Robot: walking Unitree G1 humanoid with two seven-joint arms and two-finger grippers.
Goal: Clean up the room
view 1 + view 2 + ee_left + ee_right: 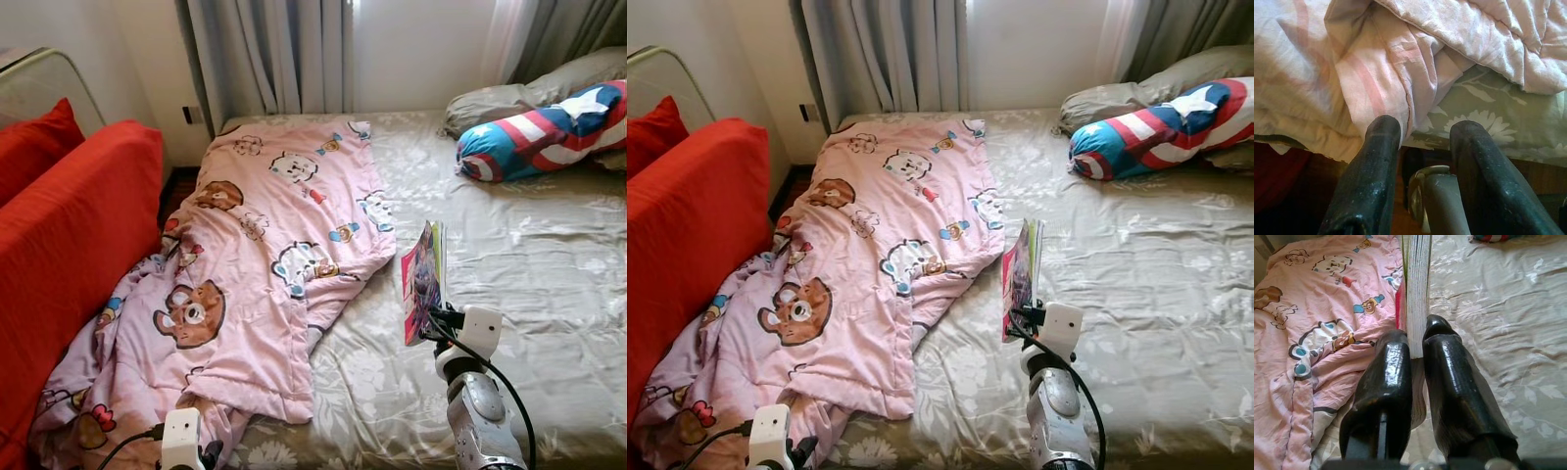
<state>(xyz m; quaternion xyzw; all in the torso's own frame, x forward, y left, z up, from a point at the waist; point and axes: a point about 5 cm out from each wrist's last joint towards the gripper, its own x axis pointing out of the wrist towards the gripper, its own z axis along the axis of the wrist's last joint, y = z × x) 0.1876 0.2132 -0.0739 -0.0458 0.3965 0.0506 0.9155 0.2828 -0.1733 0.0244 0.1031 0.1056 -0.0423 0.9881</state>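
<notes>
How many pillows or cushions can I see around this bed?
4. Two red cushions sit at the robot's left: a big one beside the bed and another behind it. At the far right of the bed lie a grey pillow and a star-patterned bolster. More may lie beyond the frame.

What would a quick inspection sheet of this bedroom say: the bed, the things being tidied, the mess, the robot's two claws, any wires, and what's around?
Surface: bed with a grey-green floral sheet, wrinkled.
Job's things: magazine held upright on edge above the sheet, beside the pink cartoon quilt, which lies rumpled and spills off the bed's left side.
Clutter: striped bolster with a star and grey pillow at the head end.
Grippers: right gripper shut on the magazine's lower edge; left gripper open, low at the bed's edge by the quilt's hem.
Cables: black cable looping along the right wrist.
Surroundings: red sofa to the left, grey curtains behind.
</notes>
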